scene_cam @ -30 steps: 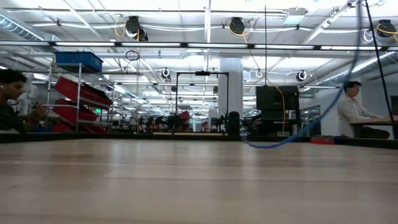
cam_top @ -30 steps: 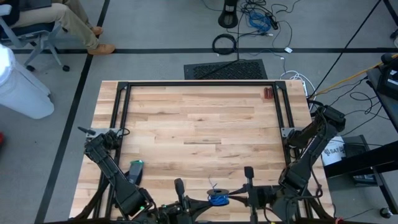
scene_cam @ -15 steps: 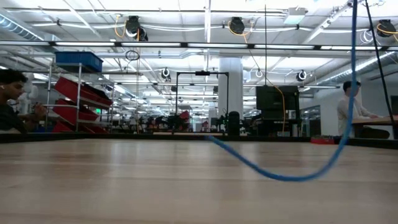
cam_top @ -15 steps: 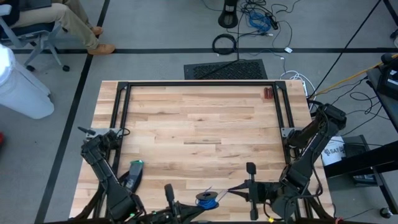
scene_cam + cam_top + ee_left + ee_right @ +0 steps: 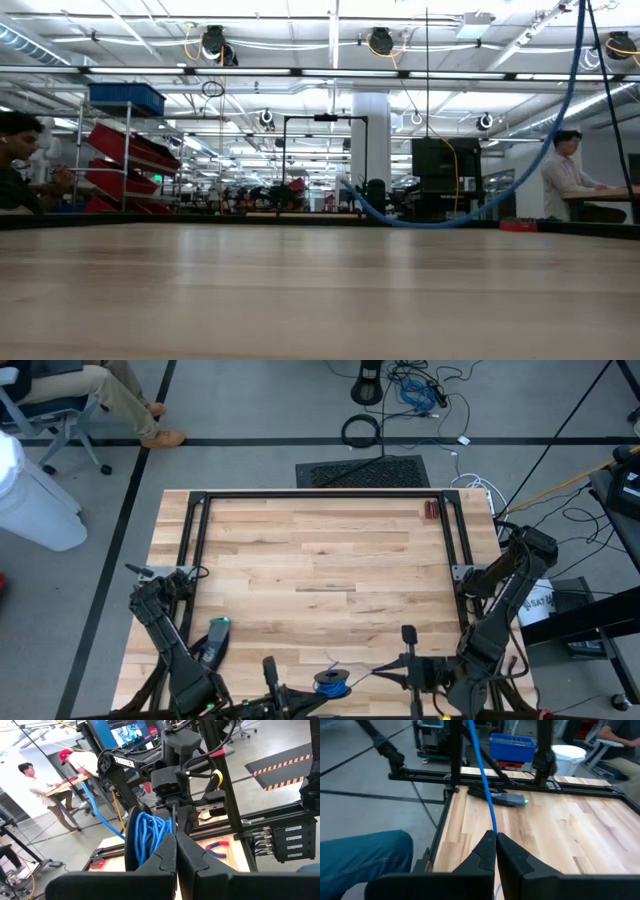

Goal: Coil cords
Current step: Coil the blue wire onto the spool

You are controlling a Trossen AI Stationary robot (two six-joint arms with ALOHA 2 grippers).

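The cord is a thin blue wire. Most of it is wound into a small round coil (image 5: 331, 682), which is in the air over the table's near edge. My left gripper (image 5: 312, 686) is shut at the coil (image 5: 148, 836). My right gripper (image 5: 384, 672) faces it from the right and is shut on the cord's tail (image 5: 485, 785). In the low view the loose cord (image 5: 450, 220) hangs in a slack arc above the tabletop. My left gripper holds the rim of the coil's black spool (image 5: 159, 831) at its shut fingertips, level, coming from the table's left. The coil stands upright, clear of the table. My right gripper pinches a single strand of the tail (image 5: 493, 831) between its two fingertips, coming from the table's right and slanting slightly down. The strand runs on past the tips toward the coil, clear of the table.
A black glove-like object with a green tip (image 5: 213, 637) lies at the near left of the table. Red-handled pliers (image 5: 432, 510) lie at the far right, by the black frame (image 5: 320, 494). Bare wood fills the middle. People sit beyond the table.
My left gripper has gone toward the table's left edge with the coil, widening the gap to my right gripper. The loose cord between them swung: in the low view its arc dropped low over the tabletop, then rose again.
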